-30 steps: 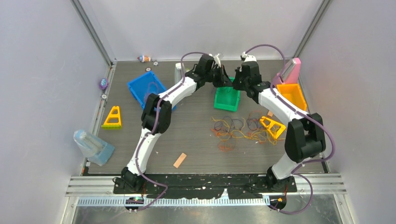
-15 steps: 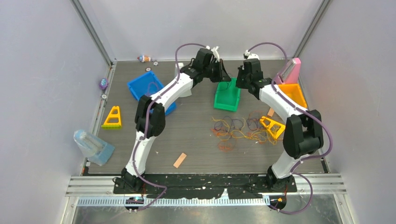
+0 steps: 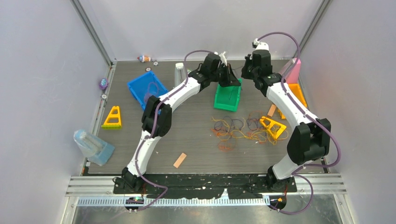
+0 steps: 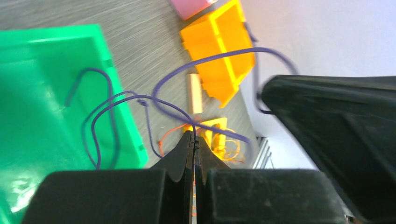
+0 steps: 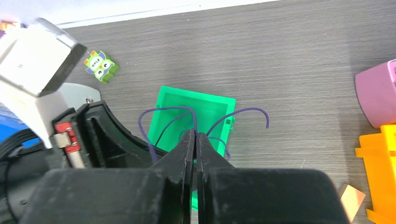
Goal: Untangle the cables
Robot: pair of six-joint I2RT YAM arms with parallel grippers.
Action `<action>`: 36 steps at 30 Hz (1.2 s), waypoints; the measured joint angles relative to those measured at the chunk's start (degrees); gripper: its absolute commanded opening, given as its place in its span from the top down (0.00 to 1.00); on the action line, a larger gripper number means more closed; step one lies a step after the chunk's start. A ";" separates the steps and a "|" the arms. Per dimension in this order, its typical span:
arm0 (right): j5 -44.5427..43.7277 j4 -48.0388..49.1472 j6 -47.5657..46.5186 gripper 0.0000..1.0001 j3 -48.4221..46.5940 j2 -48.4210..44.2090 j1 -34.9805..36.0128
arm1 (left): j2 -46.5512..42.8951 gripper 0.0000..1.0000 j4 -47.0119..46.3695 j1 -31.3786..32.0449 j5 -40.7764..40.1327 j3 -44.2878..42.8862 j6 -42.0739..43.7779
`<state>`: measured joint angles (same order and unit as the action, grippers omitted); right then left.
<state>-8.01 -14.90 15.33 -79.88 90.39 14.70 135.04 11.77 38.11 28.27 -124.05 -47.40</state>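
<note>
Both grippers hang over the green bin (image 3: 226, 99) at the back of the table. My left gripper (image 3: 229, 77) is shut on a thin dark purple cable (image 4: 110, 100) that loops over the bin (image 4: 42, 93); its fingertips (image 4: 193, 136) pinch it. My right gripper (image 3: 248, 73) is shut on the same purple cable (image 5: 238, 114) at its tips (image 5: 195, 134), above the bin (image 5: 211, 105). The other cables (image 3: 236, 129), orange-yellow, red and dark, lie tangled on the table nearer the arms.
A yellow triangle frame (image 3: 272, 126) sits in the tangle's right edge. An orange bin (image 3: 297, 91) and a pink block (image 3: 293, 71) stand at the right. A blue bin (image 3: 147, 88), another yellow triangle (image 3: 112, 117), a clear container (image 3: 92, 145) and a tan stick (image 3: 180, 160) lie left and near.
Both grippers have risen a little over the green bin, still shut. The tangle on the table has not moved.
</note>
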 measured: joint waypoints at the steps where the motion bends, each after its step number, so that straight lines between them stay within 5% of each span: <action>1: 0.20 0.00 0.00 0.95 0.00 0.66 0.00 | 0.87 1.00 0.28 -0.17 -0.22 0.13 -0.22; 12: 5.53 -0.68 1.09 0.95 -0.04 14.19 0.02 | 3.28 0.97 13.20 -3.65 -8.07 0.42 2.56; 20: 5.79 -3.87 1.51 0.95 -2.27 19.08 0.79 | 3.28 0.76 22.77 -2.93 -13.92 -1.84 8.33; 36: 3.28 -9.68 1.40 0.93 -11.26 28.68 3.26 | -7.67 0.53 28.33 -2.16 -21.27 0.63 15.30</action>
<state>-4.73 -24.58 16.73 -91.13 119.07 17.96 127.37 40.10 35.94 7.01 -123.42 -32.10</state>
